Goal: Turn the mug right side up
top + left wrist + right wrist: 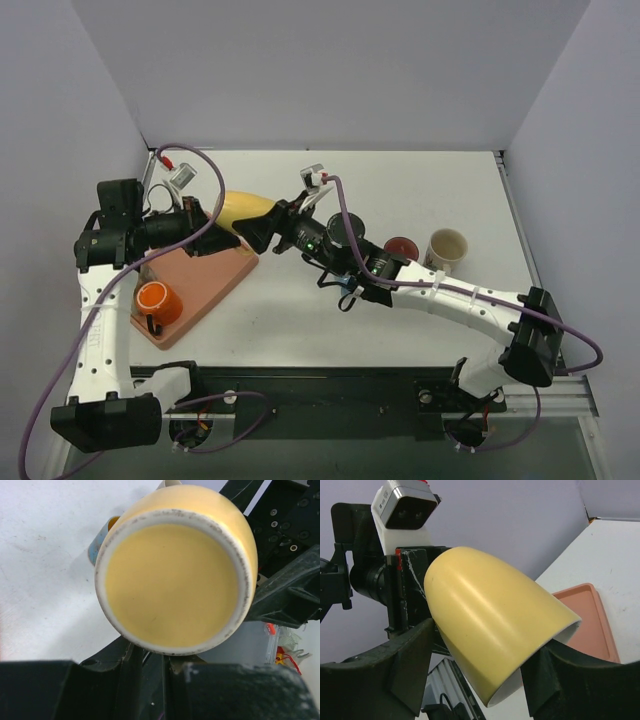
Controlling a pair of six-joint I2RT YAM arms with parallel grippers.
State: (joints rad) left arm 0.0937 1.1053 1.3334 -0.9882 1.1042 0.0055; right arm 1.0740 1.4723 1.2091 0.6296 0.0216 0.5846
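Observation:
The yellow mug hangs in the air over the back of the pink tray, lying nearly on its side. In the right wrist view the mug sits between my right gripper's fingers, which don't yet press its body, with the open rim at the lower right. My right gripper is closing on it. The left wrist view looks at the mug's flat base. My left gripper is just below that base with its fingers nearly together, holding the mug. In the top view it is at the mug's left end.
An orange mug stands on the pink tray at the left; the tray also shows in the right wrist view. A dark red cup and a cream cup stand at the right. A blue object lies on the table to the front right of the mug.

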